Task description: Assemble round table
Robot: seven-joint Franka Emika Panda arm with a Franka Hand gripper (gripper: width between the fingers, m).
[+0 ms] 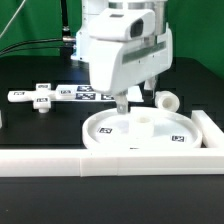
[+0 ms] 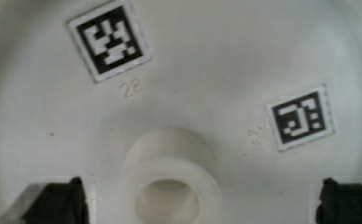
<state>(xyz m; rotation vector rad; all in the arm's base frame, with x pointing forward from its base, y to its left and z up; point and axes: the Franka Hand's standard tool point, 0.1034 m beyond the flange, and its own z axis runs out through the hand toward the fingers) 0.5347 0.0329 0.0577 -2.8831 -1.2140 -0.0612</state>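
Lying flat, socket [image 2: 169, 185] up: round disc [image 1: 145, 130], by the table [image 1: 30, 125] edge nearest the exterior camera, tucked into the border bars [image 1: 60, 162] corner on the exterior view's right. Low over its centre, gripper [image 1: 120, 104]; fingers [image 2: 50, 200] spread wide either side of socket, holding nothing; contact unclear. Just past disc's far rim lies leg [image 1: 167, 100] on its side; cross base [image 1: 40, 97] well apart, toward the exterior view's left edge. Judged: squaring disc for leg fitting. Keep rim flush to both bars, rise straight so fingertips don't drag it, then take leg by its sides
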